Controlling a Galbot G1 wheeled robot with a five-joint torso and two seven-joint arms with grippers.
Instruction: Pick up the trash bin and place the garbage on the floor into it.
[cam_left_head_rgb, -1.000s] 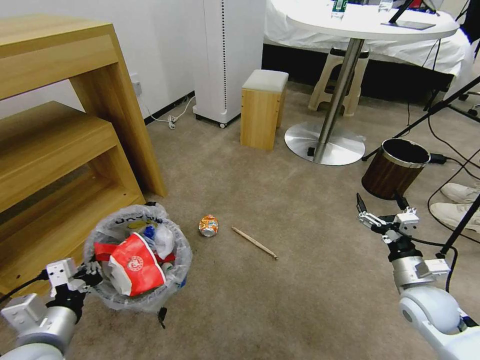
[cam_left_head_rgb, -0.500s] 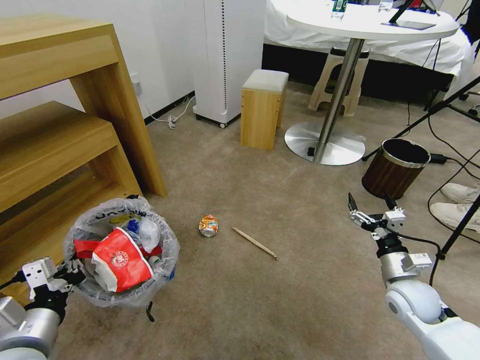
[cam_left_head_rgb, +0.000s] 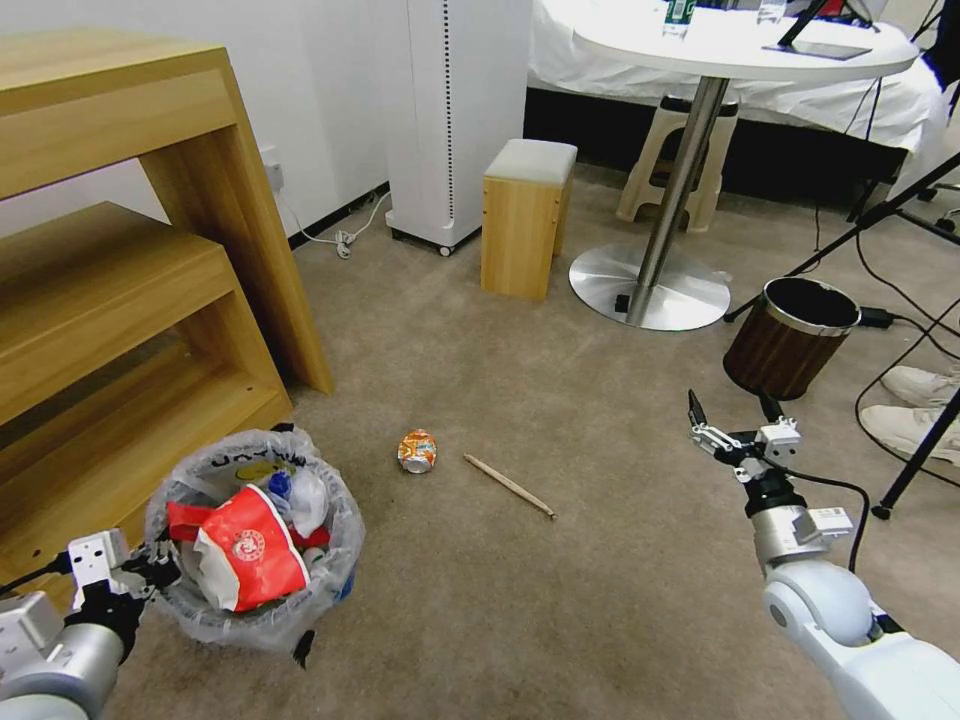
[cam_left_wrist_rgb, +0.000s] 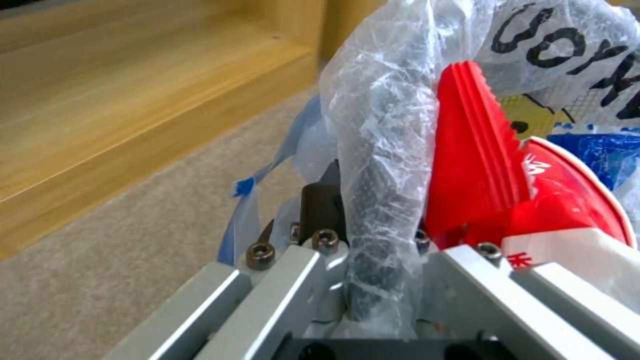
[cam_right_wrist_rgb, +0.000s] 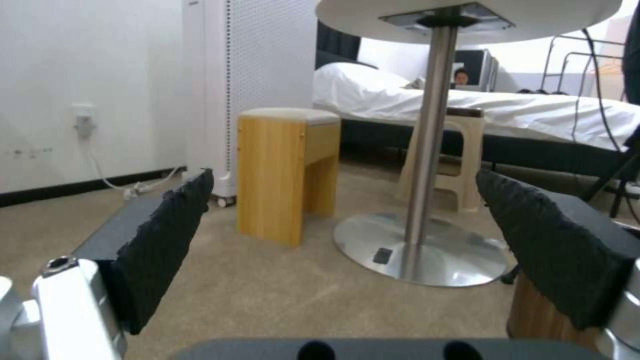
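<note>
2 pieces of garbage, the crushed can (cam_left_head_rgb: 417, 450) and the wooden stick (cam_left_head_rgb: 508, 486), lie mid-floor. The trash bin (cam_left_head_rgb: 255, 540), near left, is clamped at its rim by the left gripper (cam_left_head_rgb: 160, 570). The right gripper (cam_left_head_rgb: 728, 412), spread and empty, should be lowered onto the stick while the bin is kept level.

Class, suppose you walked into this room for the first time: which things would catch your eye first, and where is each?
Most striking is the small round trash bin lined with clear crinkly plastic, stuffed with red wrappers, near the wooden shelf and clamped at its rim by the left gripper. On the beige carpet beside it lie a crushed orange can and a thin wooden stick. The right gripper hangs open, empty, by a brown wood-look bin.
</note>
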